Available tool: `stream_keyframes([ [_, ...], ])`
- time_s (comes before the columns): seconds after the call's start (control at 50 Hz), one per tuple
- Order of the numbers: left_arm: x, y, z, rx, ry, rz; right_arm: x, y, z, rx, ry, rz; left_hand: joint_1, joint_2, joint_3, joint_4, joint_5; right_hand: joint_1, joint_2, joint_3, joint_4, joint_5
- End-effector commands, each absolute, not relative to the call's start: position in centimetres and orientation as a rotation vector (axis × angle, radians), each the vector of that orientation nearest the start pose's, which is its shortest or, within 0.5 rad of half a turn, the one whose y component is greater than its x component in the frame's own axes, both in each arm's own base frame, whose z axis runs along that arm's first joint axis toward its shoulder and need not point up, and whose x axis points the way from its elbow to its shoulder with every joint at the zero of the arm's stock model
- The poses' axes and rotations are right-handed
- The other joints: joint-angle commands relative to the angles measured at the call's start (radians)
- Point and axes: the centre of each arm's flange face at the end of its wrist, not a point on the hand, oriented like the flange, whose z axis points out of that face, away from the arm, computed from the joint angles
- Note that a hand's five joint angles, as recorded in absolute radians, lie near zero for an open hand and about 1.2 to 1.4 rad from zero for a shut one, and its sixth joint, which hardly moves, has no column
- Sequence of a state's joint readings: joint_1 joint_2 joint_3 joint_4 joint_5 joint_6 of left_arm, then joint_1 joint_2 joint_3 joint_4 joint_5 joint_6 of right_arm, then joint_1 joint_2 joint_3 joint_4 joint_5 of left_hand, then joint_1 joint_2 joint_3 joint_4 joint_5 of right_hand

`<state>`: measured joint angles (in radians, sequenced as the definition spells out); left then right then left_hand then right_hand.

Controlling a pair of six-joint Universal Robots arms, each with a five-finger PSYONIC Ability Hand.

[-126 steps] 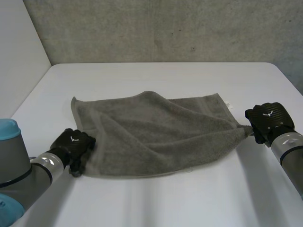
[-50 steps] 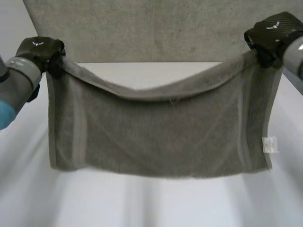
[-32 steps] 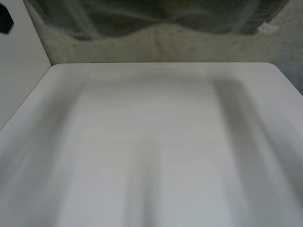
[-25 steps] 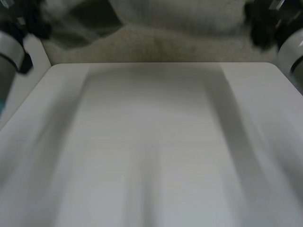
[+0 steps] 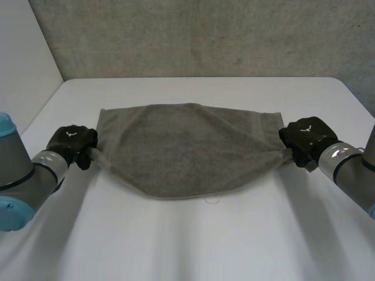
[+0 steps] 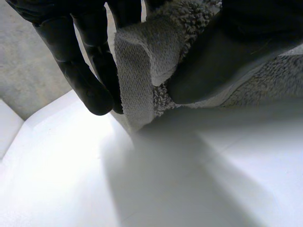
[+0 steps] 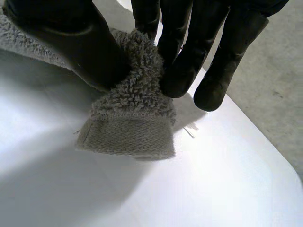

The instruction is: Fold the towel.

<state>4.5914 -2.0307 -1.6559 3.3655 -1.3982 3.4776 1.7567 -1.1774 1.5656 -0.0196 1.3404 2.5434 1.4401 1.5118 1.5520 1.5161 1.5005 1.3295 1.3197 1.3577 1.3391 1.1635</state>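
A rough concrete wall (image 5: 205, 35) stands behind a white table (image 5: 193, 246), and the grey towel (image 5: 187, 146) lies spread across the middle of it, drawn out between the two hands. Its far edge runs nearly straight from left to right. Its near edge sags in a curve towards the robot, and I cannot tell whether the cloth lies in one layer or two.

The left hand (image 5: 73, 143) is at the towel's left end, low over the table. In its wrist view the thumb and fingers (image 6: 78, 61) are closed on a bunched hemmed edge. The right hand (image 5: 304, 140) is at the right end, and its fingers (image 7: 187, 61) and thumb pinch a tuft of pile just above the woven hem.

The towel looks soft, limp and light. It will drape and sag wherever it is unsupported, and the looped pile should grip well rather than slip. The flat woven hem near the corners seems the best hold, since it is firmer than the pile. Lifting both ends together, evenly, should keep the edges aligned.
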Motion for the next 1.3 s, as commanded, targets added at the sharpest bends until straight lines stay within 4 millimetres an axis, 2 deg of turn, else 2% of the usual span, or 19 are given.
stream_keyframes([
  [0.02,-17.3,-32.4,17.6,0.651,2.396,-1.903,19.6,-31.3,21.0,-1.131,2.338,-1.914,-0.044,-0.116,-0.156,-0.12,-0.279,0.067,0.077,0.039,0.057,0.058],
  [0.12,-16.5,-31.0,20.4,0.604,2.327,-1.978,18.8,-29.8,23.7,-1.112,2.3,-2.01,-0.044,-0.116,-0.156,-0.12,-0.279,0.067,0.077,0.039,0.057,0.058],
  [0.18,-16.3,-30.6,20.9,0.587,2.32,-1.994,18.5,-29.4,24.3,-1.106,2.305,-2.017,-0.044,-0.116,-0.156,-0.12,-0.279,0.027,0.037,-0.001,0.017,0.018],
  [0.22,-16.0,-29.9,22.0,0.54,2.31,-2.035,17.7,-28.7,25.1,-1.092,2.351,-1.983,-0.044,-0.116,-0.156,-0.12,-0.279,-0.009,0.001,-0.037,-0.018,-0.017],
  [0.28,-16.2,-28.7,22.6,0.517,2.353,-2.052,16.8,-27.9,25.9,-1.106,2.41,-1.906,-0.044,-0.116,-0.156,-0.12,-0.279,0.012,0.022,-0.016,0.002,0.003],
  [0.34,-16.3,-28.0,22.8,0.522,2.386,-2.046,16.5,-27.3,26.4,-1.132,2.42,-1.871,-0.044,-0.116,-0.156,-0.12,-0.279,0.018,0.028,-0.01,0.008,0.009],
  [0.38,-16.6,-26.6,23.2,0.556,2.443,-2.029,16.0,-26.4,27.1,-1.208,2.443,-1.77,-0.044,-0.116,-0.156,-0.12,-0.279,0.027,0.037,-0.001,0.017,0.018],
  [0.44,-16.7,-25.8,23.3,0.584,2.501,-1.996,15.2,-26.1,27.2,-1.254,2.475,-1.664,-0.044,-0.116,-0.156,-0.12,-0.279,0.027,0.037,-0.001,0.017,0.018],
  [0.56,-16.7,-25.6,22.6,0.587,2.556,-1.946,14.2,-26.8,27.0,-1.294,2.476,-1.625,-0.044,-0.116,-0.156,-0.12,-0.279,0.015,0.025,-0.013,0.005,0.006],
  [0.6,-16.8,-26.2,21.0,0.596,2.609,-1.88,14.1,-28.0,25.1,-1.273,2.498,-1.527,-0.044,-0.116,-0.156,-0.12,-0.279,0.015,0.025,-0.013,0.005,0.006],
  [0.62,-16.8,-26.2,20.9,0.596,2.609,-1.879,14.1,-28.0,25.1,-1.273,2.499,-1.526,-0.044,-0.116,-0.156,-0.12,-0.279,0.015,0.025,-0.013,0.005,0.006],
  [0.66,-16.9,-27.3,19.1,0.599,2.664,-1.803,14.1,-29.6,23.7,-1.244,2.519,-1.474,-0.044,-0.116,-0.156,-0.12,-0.279,0.015,0.025,-0.013,0.005,0.006],
  [0.74,-17.2,-28.8,18.3,0.601,2.676,-1.792,14.5,-30.9,22.9,-1.197,2.526,-1.47,-0.044,-0.116,-0.156,-0.12,-0.279,0.015,0.025,-0.013,0.005,0.006],
  [0.84,-17.9,-32.2,17.0,0.593,2.651,-1.826,15.6,-34.2,20.9,-1.105,2.563,-1.521,-0.044,-0.116,-0.156,-0.12,-0.279,0.015,0.025,-0.013,0.005,0.006],
  [0.92,-18.5,-33.8,16.5,0.583,2.624,-1.845,17.2,-35.0,20.5,-1.118,2.555,-1.566,-0.044,-0.116,-0.156,-0.12,-0.279,0.015,0.025,-0.013,0.005,0.006],
  [0.96,-18.6,-35.3,16.2,0.521,2.6,-1.849,18.2,-35.7,20.1,-1.125,2.555,-1.614,-0.044,-0.116,-0.156,-0.12,-0.279,0.015,0.025,-0.013,0.005,0.006],
  [1.04,-19.0,-37.0,15.6,0.45,2.579,-1.856,19.1,-36.8,19.4,-1.109,2.532,-1.718,-0.044,-0.116,-0.156,-0.12,-0.279,0.012,0.022,-0.016,0.002,0.003],
  [1.14,-20.0,-37.6,14.6,0.478,2.588,-1.852,20.0,-37.3,18.7,-1.115,2.503,-1.782,-0.044,-0.116,-0.156,-0.12,-0.279,-0.011,-0.002,-0.04,-0.021,-0.02],
  [1.3,-21.1,-37.2,13.6,0.525,2.604,-1.843,20.8,-37.3,17.3,-1.137,2.519,-1.768,-0.044,-0.116,-0.156,-0.12,-0.279,-0.07,-0.06,-0.098,-0.08,-0.079],
])
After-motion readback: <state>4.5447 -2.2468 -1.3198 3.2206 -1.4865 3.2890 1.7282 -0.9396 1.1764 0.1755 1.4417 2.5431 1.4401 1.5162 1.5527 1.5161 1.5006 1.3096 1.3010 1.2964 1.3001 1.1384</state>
